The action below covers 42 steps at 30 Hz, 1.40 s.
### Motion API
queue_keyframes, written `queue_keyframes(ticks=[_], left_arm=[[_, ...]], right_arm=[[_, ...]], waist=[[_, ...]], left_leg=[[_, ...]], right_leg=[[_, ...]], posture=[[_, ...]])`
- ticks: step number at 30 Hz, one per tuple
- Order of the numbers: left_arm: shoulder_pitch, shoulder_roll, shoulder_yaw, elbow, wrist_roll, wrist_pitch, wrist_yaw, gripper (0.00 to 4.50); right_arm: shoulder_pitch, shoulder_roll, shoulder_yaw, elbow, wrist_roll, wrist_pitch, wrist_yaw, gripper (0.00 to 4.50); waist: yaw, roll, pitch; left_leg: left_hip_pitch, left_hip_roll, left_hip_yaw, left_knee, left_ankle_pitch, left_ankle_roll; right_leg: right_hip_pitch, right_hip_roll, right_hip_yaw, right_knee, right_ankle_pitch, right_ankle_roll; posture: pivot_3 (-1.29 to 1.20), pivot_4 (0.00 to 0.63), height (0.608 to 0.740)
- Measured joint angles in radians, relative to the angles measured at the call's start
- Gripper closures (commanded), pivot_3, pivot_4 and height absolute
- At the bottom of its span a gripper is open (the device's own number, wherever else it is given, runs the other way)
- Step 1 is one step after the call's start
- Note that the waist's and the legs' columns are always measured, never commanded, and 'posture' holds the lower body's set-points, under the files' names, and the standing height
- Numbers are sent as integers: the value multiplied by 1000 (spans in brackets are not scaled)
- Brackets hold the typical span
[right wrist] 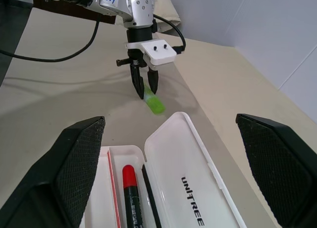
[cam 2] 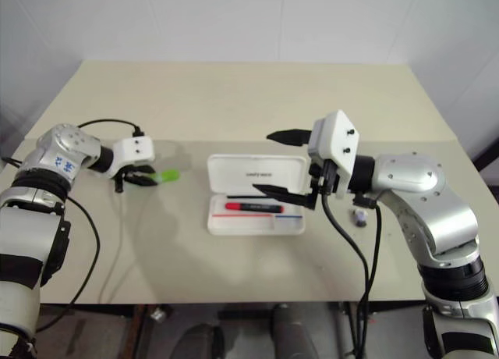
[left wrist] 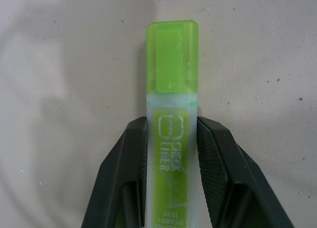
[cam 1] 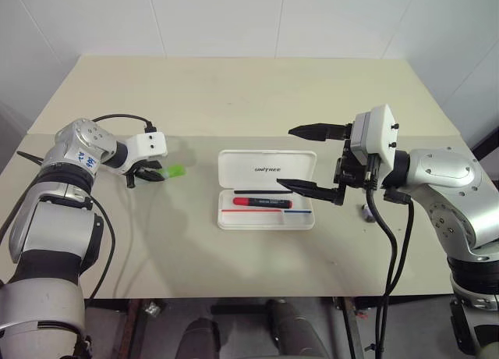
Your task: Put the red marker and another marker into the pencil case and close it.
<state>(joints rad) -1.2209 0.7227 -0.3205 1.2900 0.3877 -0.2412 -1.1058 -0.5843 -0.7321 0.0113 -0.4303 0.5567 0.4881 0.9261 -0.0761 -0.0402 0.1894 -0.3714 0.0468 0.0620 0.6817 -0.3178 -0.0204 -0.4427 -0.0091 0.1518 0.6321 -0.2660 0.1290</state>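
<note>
The pencil case point(cam 1: 242, 168) lies open at the table's middle, its white lid with "UNITREE" lettering folded back. The red marker point(cam 1: 261, 202) rests in its tray beside a thin red-and-blue stripe. To the left of the case, the bright green marker point(cam 1: 175, 171) lies on the table. My left gripper point(cam 1: 148, 174) is shut on its body, both black fingers point(left wrist: 126, 173) pressing its sides, with the cap end sticking out past the tips. My right gripper point(cam 1: 284, 156) hovers open above the case's right part, pointing left, with nothing between its fingers.
A small grey-purple object point(cam 1: 365, 211) sits on the table right of the case, under my right arm. The beige table point(cam 1: 234, 94) stretches back to a white wall. Cables hang from both wrists.
</note>
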Motion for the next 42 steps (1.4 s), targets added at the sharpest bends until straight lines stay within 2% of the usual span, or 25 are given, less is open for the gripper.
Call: queue_keyframes(ticks=[6,10,13,22,28,32,37,42], left_arm=[[-3,43,8,-16,-8,-70,-83,3413],[-15,107,39,-108,-69,-107,-272,3413],[-3,153,63,-213,-112,-72,-395,3413],[213,163,38,-764,-343,273,-397,3413],[273,137,26,-1017,-432,469,-396,3413],[336,107,-20,-1185,-484,608,-396,3413],[346,85,-48,-1273,-510,723,-394,3413],[345,34,-91,-1280,-499,796,-373,3413]], right_arm=[[0,-3,0,3,-1,-1,0,0],[0,-6,-18,8,0,-2,5,0],[0,-10,-23,6,4,-4,10,0],[26,-56,-49,-32,31,-2,40,0],[137,-111,-107,-21,22,-1,45,0],[273,-128,-173,-21,2,-1,27,0],[356,-128,-212,-49,-5,0,-8,0],[416,-128,-220,-80,-6,2,-40,0]], waist=[[-6,-1,0],[-9,-1,1],[-8,-1,1],[-3,-1,1],[-3,-1,1],[-4,-1,1],[-7,-1,1],[-6,-1,1]], left_leg=[[-4,0,0,-1,0,0],[-6,1,0,-3,-1,1],[-6,2,0,-4,-2,1],[-9,2,-2,-1,-2,1],[-9,1,-3,0,-2,1],[-8,1,-4,0,-2,1],[-4,0,-3,0,-2,1],[-4,0,-3,1,-1,1]], right_leg=[[-2,0,0,-3,0,1],[-3,0,-1,-4,0,1],[-3,0,-2,-5,-2,1],[-3,-2,-3,-4,-2,2],[-3,-1,-3,-5,-3,2],[-3,0,-2,-5,-3,2],[-1,1,0,-3,-3,2],[-1,1,1,-4,-2,2]], posture=[[0,150,740],[0,150,740],[0,150,740],[0,150,740],[0,150,740],[0,150,740],[0,150,740],[0,150,740]])
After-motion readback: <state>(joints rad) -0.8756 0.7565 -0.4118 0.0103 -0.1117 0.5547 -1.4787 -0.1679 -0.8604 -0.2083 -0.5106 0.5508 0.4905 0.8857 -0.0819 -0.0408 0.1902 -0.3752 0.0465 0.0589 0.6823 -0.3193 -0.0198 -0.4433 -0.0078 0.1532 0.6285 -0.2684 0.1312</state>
